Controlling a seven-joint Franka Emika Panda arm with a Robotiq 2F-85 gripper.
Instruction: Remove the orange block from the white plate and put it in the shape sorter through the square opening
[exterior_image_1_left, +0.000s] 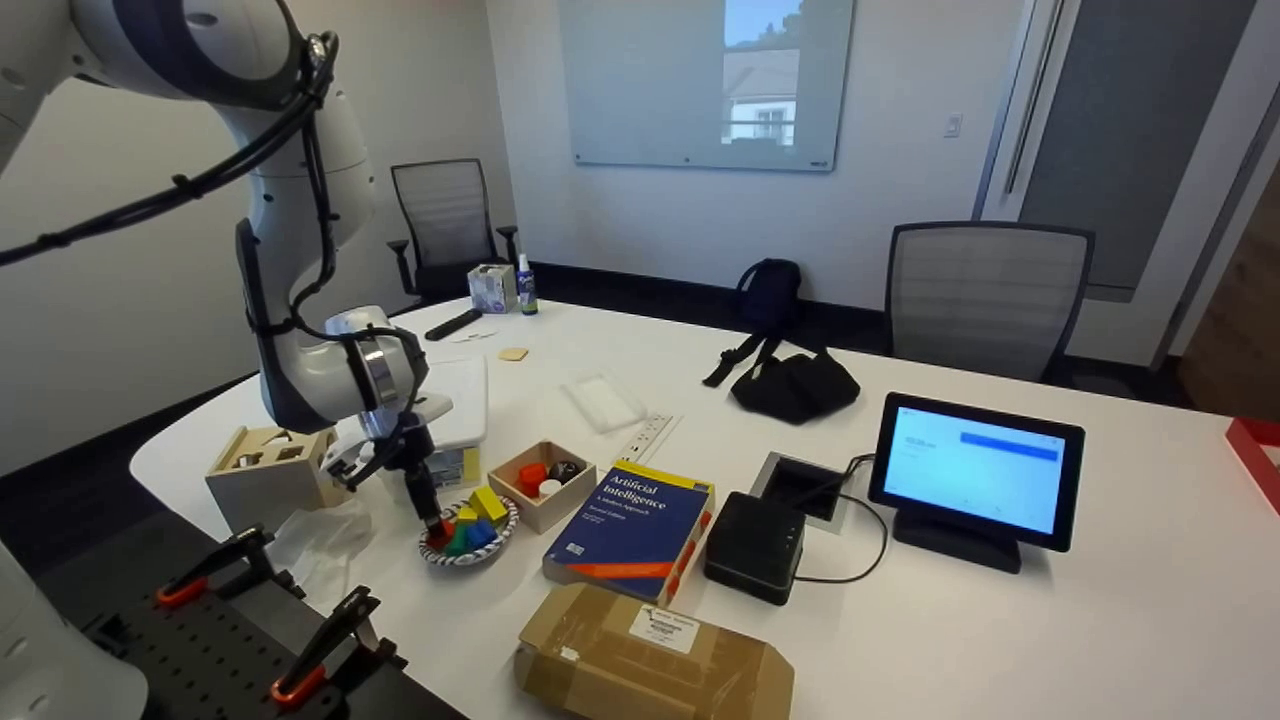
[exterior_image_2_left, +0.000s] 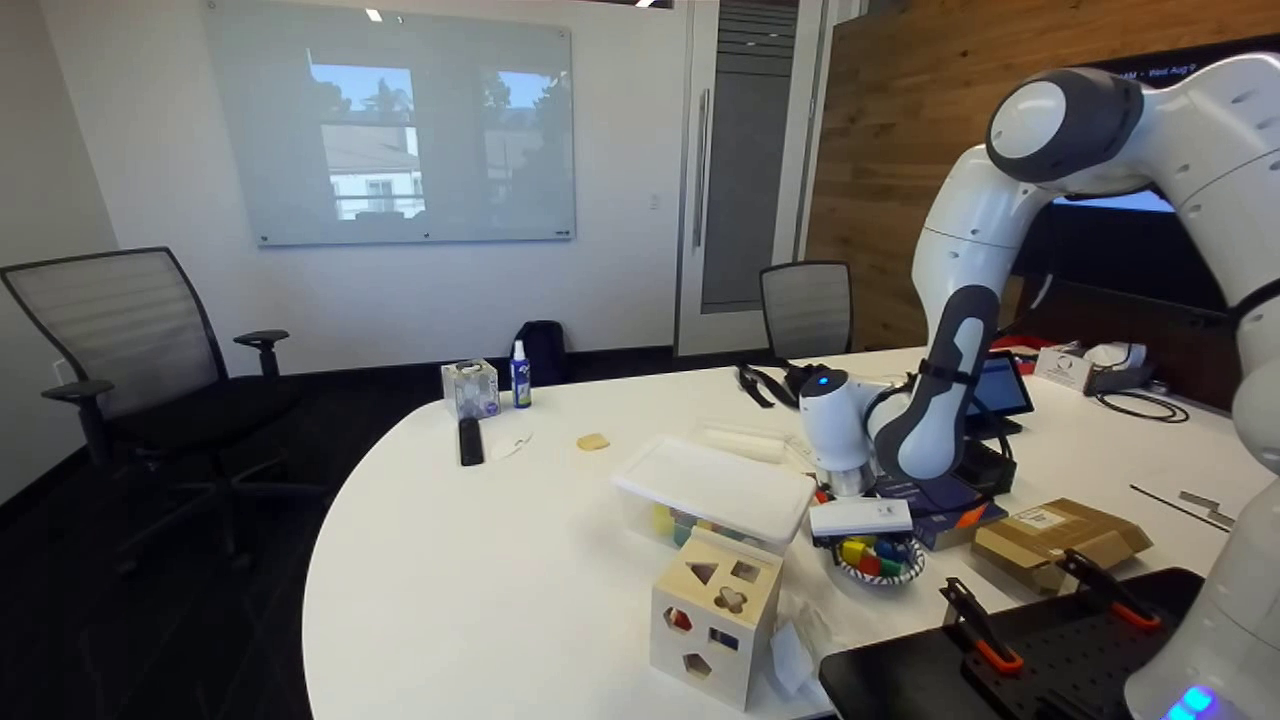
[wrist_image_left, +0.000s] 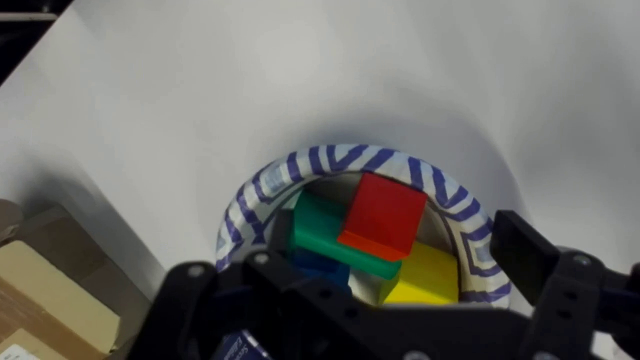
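The white plate (wrist_image_left: 315, 160) is a small round dish with a blue-striped rim; it also shows in both exterior views (exterior_image_1_left: 462, 560) (exterior_image_2_left: 885, 580). A red block (wrist_image_left: 385, 215) with an orange-red side leans on green and yellow blocks in it; blue pieces lie alongside. I see no separate orange block. My gripper (wrist_image_left: 395, 225) is open over the plate, its left finger inside the rim beside the green block, its right finger just outside the rim. In an exterior view it points down at the plate (exterior_image_1_left: 432, 520). The wooden shape sorter (exterior_image_2_left: 710, 620) has a square opening (exterior_image_2_left: 745, 570) on top.
A lidded translucent tub (exterior_image_2_left: 715, 490) stands behind the sorter. An open wooden box (exterior_image_1_left: 540, 495) with small items and a blue book (exterior_image_1_left: 630, 525) lie beside the plate. A cardboard package (exterior_image_1_left: 650, 660), a clear plastic bag (exterior_image_1_left: 325, 545) and clamps (exterior_image_1_left: 325, 645) are nearby.
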